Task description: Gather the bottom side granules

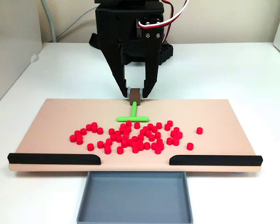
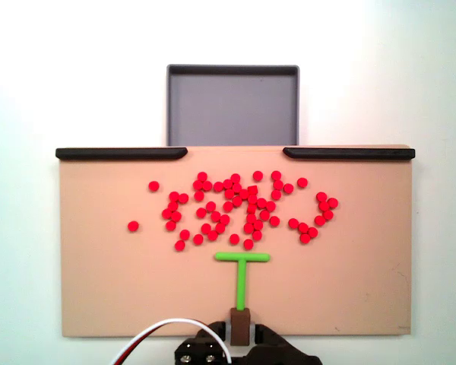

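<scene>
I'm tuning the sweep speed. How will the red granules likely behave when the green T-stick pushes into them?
The granules are tiny, loose, short cylinders lying separately, so they probably slide easily and scatter sideways past the T-stick's narrow crossbar. Most seem to rest on flat ends; any tipped over may roll. The board looks smooth, so a fast push might send some through the gap into the tray.

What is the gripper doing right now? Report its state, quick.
Gripper: jaws shut on the brown block at the end of the green T-shaped tool, whose crossbar rests on the board just behind the granules.
</scene>
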Robot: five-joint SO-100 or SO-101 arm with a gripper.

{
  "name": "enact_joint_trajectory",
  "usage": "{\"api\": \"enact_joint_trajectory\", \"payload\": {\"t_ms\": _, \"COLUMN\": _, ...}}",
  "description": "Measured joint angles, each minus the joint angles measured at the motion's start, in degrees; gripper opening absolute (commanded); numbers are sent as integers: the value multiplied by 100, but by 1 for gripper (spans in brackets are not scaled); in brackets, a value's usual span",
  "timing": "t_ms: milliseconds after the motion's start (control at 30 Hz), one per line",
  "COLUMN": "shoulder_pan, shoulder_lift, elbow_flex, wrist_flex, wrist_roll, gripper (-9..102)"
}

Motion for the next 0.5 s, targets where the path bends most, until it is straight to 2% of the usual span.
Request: {"api": "enact_joint_trajectory", "payload": {"t_ms": 500, "shoulder_pan": 0, "shoulder_lift": -211, "elbow_flex": -70, "wrist_flex": -176, "wrist_roll": -53, "gripper": 0}}
